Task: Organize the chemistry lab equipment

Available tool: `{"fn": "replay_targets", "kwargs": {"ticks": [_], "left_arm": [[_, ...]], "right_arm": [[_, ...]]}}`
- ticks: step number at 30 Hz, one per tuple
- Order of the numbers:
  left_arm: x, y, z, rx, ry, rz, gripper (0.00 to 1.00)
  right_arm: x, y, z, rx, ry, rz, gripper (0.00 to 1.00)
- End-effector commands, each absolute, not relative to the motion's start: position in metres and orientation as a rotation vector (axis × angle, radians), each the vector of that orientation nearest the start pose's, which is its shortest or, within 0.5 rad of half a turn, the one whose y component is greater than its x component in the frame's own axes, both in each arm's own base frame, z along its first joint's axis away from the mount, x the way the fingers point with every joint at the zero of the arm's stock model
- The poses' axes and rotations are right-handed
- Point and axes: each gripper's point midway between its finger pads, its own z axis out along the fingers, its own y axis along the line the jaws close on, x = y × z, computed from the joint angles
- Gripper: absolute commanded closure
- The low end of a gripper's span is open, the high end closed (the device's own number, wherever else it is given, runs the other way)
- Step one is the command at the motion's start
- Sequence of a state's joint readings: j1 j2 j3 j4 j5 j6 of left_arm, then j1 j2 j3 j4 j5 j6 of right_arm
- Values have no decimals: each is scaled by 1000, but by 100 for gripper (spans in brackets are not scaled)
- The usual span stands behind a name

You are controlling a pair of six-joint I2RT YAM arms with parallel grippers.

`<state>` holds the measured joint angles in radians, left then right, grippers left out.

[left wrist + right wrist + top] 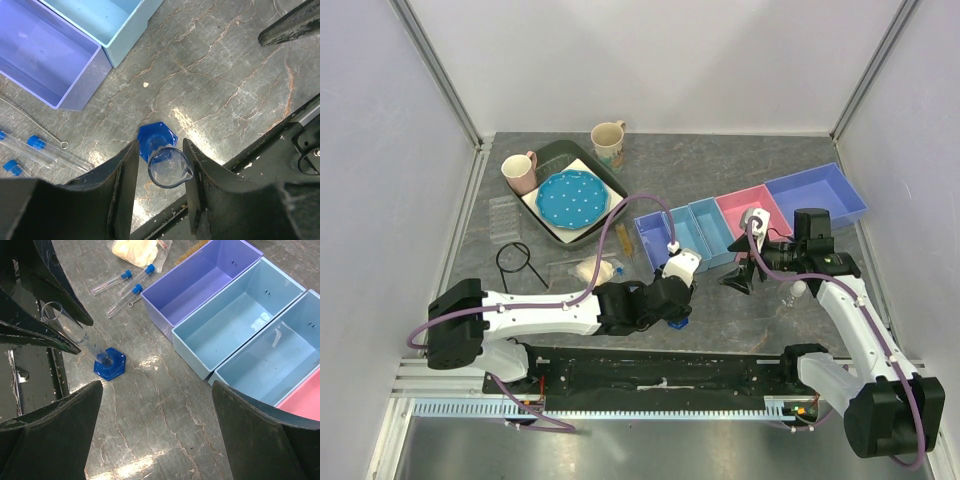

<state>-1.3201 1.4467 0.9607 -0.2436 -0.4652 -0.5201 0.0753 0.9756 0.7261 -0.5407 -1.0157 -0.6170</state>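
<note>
The left gripper (160, 145) has its fingers narrowed on either side of the cylinder's (80, 337) upper end. One finger looks to be touching the glass, but I cannot tell whether it is truly clamped. The cylinder stands upright on its blue base in the middle of the table, close to the near edge.

To my eye the step is taking hold of it. The squeeze should be square and gentle, since a grip this high on a thin tube could tip it about the base. Once it is firm, lift straight up before carrying it sideways.

The black rail (280, 165) at the near edge lies just beside the base, so there is no room that way. The purple bin (200, 285) and its neighbours line the far side, and the capped tubes (125, 282) lie to the far left. To the right is bare table, where the right gripper (156, 387) hangs with its jaws wide, holding nothing.
</note>
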Motion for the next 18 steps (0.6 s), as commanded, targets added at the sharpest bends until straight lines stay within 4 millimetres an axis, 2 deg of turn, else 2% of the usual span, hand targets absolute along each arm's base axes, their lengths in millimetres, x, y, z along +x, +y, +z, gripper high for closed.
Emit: {"fn": "replay_targets", "kwargs": {"ticks": [1, 5, 9, 12, 18], "left_arm": [[164, -369, 137, 534, 2107, -510, 53], [168, -369, 138, 515, 2087, -500, 59], [170, -373, 144, 500, 2068, -521, 72], [170, -374, 146, 501, 2064, -527, 78], [162, -379, 172, 490, 2048, -638, 83]], "right_arm": [[217, 159, 173, -1153, 1686, 878, 2], [215, 161, 172, -1163, 1683, 888, 2], [214, 162, 171, -1169, 1685, 894, 2], [214, 163, 170, -1172, 1685, 895, 2], [210, 165, 171, -1188, 1677, 912, 2]]}}
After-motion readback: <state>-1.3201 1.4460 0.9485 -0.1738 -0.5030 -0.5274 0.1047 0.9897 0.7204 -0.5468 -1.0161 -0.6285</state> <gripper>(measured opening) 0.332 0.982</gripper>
